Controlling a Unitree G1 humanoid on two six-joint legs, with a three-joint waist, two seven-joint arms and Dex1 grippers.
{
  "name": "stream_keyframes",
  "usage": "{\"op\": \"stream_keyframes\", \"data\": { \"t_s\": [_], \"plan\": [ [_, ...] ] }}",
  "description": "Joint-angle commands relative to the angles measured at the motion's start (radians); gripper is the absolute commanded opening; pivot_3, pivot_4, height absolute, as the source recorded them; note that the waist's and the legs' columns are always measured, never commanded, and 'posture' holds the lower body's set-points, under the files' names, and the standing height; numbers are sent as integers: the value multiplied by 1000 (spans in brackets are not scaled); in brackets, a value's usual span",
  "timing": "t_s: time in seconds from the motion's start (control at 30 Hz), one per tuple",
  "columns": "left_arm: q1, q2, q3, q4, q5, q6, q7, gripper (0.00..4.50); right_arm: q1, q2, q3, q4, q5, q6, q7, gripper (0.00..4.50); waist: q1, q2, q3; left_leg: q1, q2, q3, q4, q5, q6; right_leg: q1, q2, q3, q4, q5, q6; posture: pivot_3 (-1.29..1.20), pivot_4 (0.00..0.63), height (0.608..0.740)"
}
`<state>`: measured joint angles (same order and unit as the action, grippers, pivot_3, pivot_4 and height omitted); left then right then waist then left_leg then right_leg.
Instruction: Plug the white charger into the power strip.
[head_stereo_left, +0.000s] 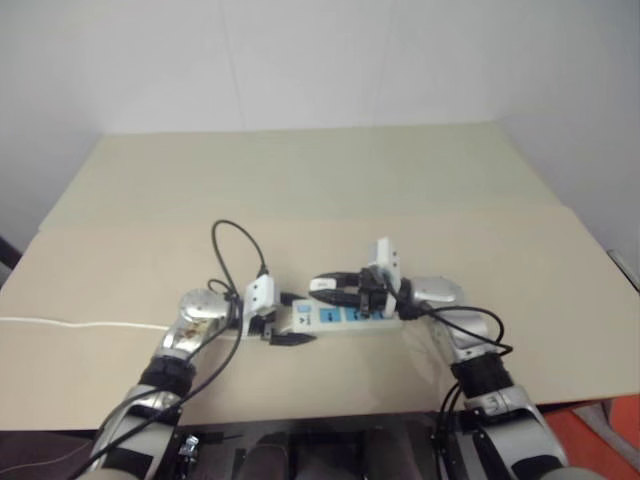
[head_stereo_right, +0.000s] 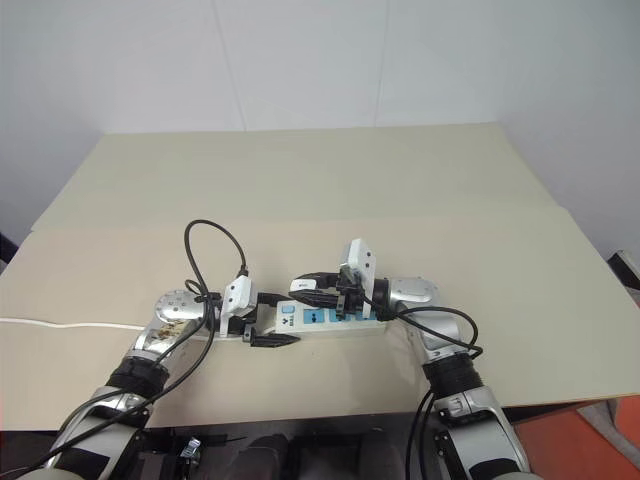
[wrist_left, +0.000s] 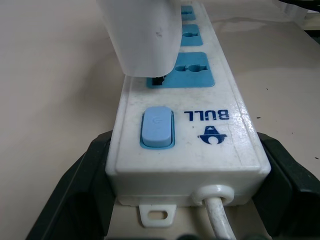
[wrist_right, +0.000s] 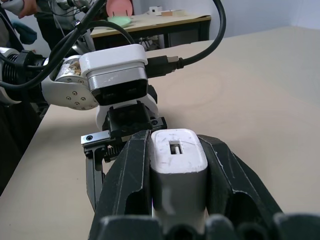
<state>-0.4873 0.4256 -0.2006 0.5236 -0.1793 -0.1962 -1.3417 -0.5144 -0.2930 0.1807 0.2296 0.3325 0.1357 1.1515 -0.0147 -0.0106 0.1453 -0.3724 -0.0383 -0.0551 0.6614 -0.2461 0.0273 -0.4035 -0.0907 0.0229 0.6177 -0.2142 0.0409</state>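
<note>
The power strip lies on the table, and the left gripper is clenched around its switch end, one black finger on each side. The right gripper grasps the white charger and holds it over the first blue socket, beside the blue switch. A dark prong shows at the edge of the socket, so I judge the charger is not fully seated.

The risk is a skewed entry: if the charger is tilted, the prongs can miss the slots and jam. A hard push can also slide the strip out of the left fingers, or turn the charger in its grip.
</note>
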Motion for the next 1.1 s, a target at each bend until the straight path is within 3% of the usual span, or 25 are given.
{"op": "stream_keyframes", "data": {
  "t_s": [0.03,0.47,0.8,1.1],
  "plan": [
    [11,10,-11,-5,19,-2,0,3307,18,-30,-2,-9,-9,-2,16,1141,0,0,0,0,0,0,0,0,0,0,0,0,0,0,0,0,150,740],
    [8,16,-10,-2,21,-4,10,3307,60,-43,17,-12,-8,-12,27,1141,3,0,0,0,0,0,0,0,0,0,0,0,0,0,0,0,150,740],
    [2,41,4,9,28,-8,24,3307,72,-106,21,226,-73,-133,72,1141,2,0,0,7,0,0,0,0,0,10,0,-1,-4,0,0,0,150,740],
    [-6,53,9,20,31,-14,22,3307,40,-125,76,305,-112,-197,115,1141,0,-3,-2,15,1,0,-2,0,0,17,0,-1,-5,-1,1,0,150,740]
  ]
}}
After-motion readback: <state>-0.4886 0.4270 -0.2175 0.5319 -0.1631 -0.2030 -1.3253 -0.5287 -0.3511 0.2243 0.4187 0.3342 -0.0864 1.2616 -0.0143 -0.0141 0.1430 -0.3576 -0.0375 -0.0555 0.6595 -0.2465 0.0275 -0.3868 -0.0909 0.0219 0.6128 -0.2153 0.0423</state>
